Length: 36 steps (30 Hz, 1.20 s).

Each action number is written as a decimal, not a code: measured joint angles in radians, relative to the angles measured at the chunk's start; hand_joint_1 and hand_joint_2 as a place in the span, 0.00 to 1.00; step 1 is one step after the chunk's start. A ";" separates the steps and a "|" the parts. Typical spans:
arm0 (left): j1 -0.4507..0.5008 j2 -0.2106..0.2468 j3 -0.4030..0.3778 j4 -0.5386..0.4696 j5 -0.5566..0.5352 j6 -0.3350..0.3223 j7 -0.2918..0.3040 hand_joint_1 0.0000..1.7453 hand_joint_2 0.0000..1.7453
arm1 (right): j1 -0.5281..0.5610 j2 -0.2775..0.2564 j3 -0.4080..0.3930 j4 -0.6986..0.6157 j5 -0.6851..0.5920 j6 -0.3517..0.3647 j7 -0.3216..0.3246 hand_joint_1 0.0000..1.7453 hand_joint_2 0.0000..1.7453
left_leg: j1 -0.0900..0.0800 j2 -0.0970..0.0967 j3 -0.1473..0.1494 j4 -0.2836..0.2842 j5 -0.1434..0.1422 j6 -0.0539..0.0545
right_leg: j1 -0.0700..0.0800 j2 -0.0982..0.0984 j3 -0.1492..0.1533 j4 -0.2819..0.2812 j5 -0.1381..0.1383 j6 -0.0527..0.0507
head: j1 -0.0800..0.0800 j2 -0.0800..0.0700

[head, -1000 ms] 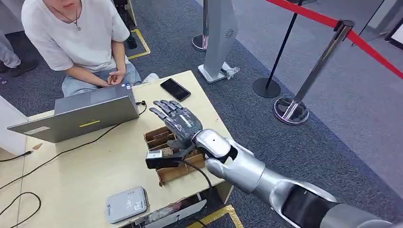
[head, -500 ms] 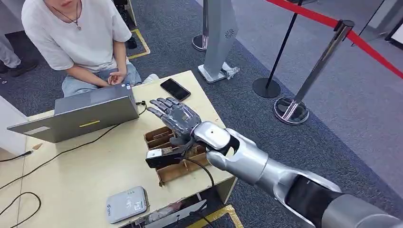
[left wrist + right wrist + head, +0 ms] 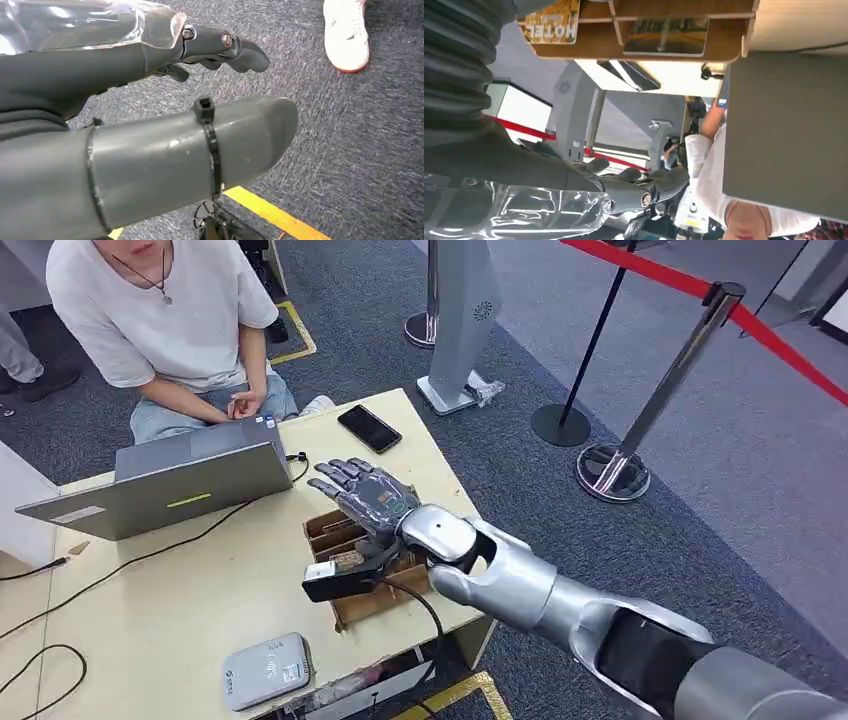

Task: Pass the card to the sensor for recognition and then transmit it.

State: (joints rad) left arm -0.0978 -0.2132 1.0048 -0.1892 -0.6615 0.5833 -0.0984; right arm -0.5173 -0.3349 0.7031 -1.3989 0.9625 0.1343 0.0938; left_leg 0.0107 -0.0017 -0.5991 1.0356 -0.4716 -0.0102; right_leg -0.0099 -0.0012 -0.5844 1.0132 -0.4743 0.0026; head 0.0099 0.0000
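Since a second ago the right hand [image 3: 368, 502] has sunk a little toward the table [image 3: 150, 610] and drifted left, fingers [image 3: 335, 475] spread flat and holding nothing above the wooden card box [image 3: 355, 570]. Cards [image 3: 666, 35] sit in the box slots just under the fingers, so pickup, the pass over the sensor [image 3: 265, 670] nearer the robot, and handover all seem undone. Left hand [image 3: 150, 125] hangs over carpet, fingers released.

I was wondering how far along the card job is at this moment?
Early. Nothing is done yet: the cards sit in the wooden holder. In hand: the right robot hand hovers open over it. Left: grasping one, presenting it at the grey reader, then handing it on.
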 joint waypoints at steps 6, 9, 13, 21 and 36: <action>-0.002 0.000 0.000 0.000 0.000 0.000 0.008 0.00 0.00 | 0.021 0.002 0.002 0.010 -0.036 -0.017 0.022 0.00 1.00 | 0.000 0.000 0.000 0.000 0.000 0.000 | 0.000 0.000 0.000 0.000 0.000 0.000 | 0.000 0.000; -0.004 -0.001 0.000 0.000 0.000 0.001 0.013 0.00 0.00 | 0.033 0.010 0.000 0.017 -0.051 -0.031 0.026 0.00 1.00 | 0.000 0.000 0.000 0.000 0.000 0.000 | 0.000 0.000 0.000 0.000 0.000 0.000 | 0.000 0.000; -0.005 -0.001 0.000 0.000 0.005 0.004 0.016 0.00 0.00 | 0.044 0.019 -0.006 0.023 -0.052 -0.041 0.028 0.00 1.00 | 0.000 0.000 0.000 0.000 0.000 0.000 | 0.000 0.000 0.000 0.000 0.000 0.000 | 0.000 0.000; -0.013 -0.014 0.017 0.000 0.019 0.021 0.016 0.00 0.00 | 0.046 0.034 -0.011 0.043 -0.053 -0.041 0.025 0.00 1.00 | 0.000 0.000 0.000 0.000 0.000 0.000 | 0.000 0.000 0.000 0.000 0.000 0.000 | 0.000 0.000; -0.013 -0.018 0.018 0.000 0.021 0.023 0.016 0.00 0.00 | 0.037 0.051 -0.012 0.079 -0.052 -0.044 0.024 0.33 1.00 | 0.000 0.000 0.000 0.000 0.000 0.000 | 0.000 0.000 0.000 0.000 0.000 0.000 | 0.000 0.000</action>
State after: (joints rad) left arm -0.1113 -0.2312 1.0227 -0.1892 -0.6401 0.6065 -0.0824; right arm -0.4807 -0.2838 0.6909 -1.3199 0.9102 0.0908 0.1179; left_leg 0.0108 -0.0018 -0.5991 1.0355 -0.4715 -0.0103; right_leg -0.0098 -0.0012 -0.5844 1.0133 -0.4743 0.0026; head 0.0099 0.0000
